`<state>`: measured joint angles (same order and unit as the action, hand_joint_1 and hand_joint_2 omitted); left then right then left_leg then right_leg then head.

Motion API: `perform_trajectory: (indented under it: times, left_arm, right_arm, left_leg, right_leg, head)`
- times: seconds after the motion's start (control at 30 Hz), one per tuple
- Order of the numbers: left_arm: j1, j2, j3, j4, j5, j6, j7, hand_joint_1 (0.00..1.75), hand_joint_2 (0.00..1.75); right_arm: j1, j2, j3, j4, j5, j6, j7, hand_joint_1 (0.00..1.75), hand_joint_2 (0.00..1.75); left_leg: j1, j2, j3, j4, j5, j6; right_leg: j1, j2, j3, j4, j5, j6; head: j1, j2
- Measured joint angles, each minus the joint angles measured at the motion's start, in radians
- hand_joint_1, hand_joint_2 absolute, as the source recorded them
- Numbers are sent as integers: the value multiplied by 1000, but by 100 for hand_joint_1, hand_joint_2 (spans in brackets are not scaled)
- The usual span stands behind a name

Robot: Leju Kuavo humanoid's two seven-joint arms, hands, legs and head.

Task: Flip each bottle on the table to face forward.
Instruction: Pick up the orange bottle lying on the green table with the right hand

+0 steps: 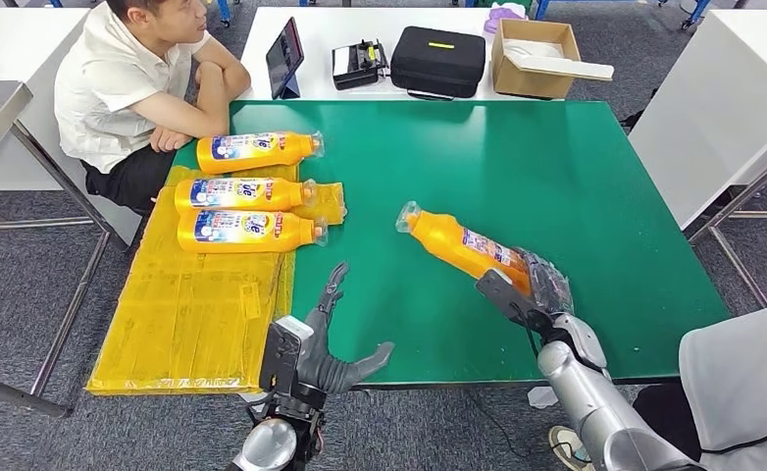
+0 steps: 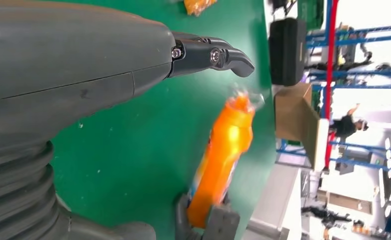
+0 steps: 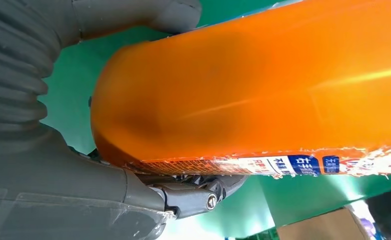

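Orange detergent bottles: four. Three lie in a row on the yellow sheet. The fourth bottle lies diagonally on the green table, base gripped by the right hand (right wrist view shows its label edge). Left hand: fingers spread, holding nothing.

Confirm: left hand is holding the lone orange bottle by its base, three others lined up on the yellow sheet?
Not quite: the right hand holds that orange bottle by its base, per the head view. The left hand is open. Three bottles do lie on the yellow sheet.

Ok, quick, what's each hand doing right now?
Left hand: open, holding nothing, fingers spread over the green table.
Right hand: gripping the base end of the orange bottle.
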<state>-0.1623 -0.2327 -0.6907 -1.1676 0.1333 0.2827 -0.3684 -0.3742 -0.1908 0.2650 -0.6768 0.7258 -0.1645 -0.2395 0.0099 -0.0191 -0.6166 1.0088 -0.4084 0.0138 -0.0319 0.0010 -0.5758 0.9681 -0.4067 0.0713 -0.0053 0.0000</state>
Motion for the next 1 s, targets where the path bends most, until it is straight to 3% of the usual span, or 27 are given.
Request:
perform_trajectory:
  times: [0.1,0.27,0.57,1.0]
  left_arm:
    - [3,0,1,-12,36,-3,-18,0,175]
    - [10,0,12,-39,220,-95,17,0,175]
    - [19,0,27,-60,295,-129,32,0,175]
    - [16,7,54,-52,497,-227,68,0,175]
  right_arm:
    - [29,15,-20,-41,-64,1,-47,175,175]
    - [69,37,-32,-121,-138,35,-69,175,175]
    - [95,49,-31,-177,-171,50,-84,175,175]
    - [113,83,27,-332,-301,150,-151,175,175]
  left_leg:
    - [0,0,-1,0,0,0]
    - [0,0,-3,0,0,0]
    - [0,-1,-7,0,0,0]
    - [0,-1,-15,0,1,0]
  right_leg:
    - [0,0,0,0,0,0]
    - [0,0,-3,0,0,0]
    - [-1,0,-5,0,0,0]
    - [0,0,-13,1,0,0]
  head:
    - [0,0]
    - [0,0]
    - [0,0]
    - [0,0]
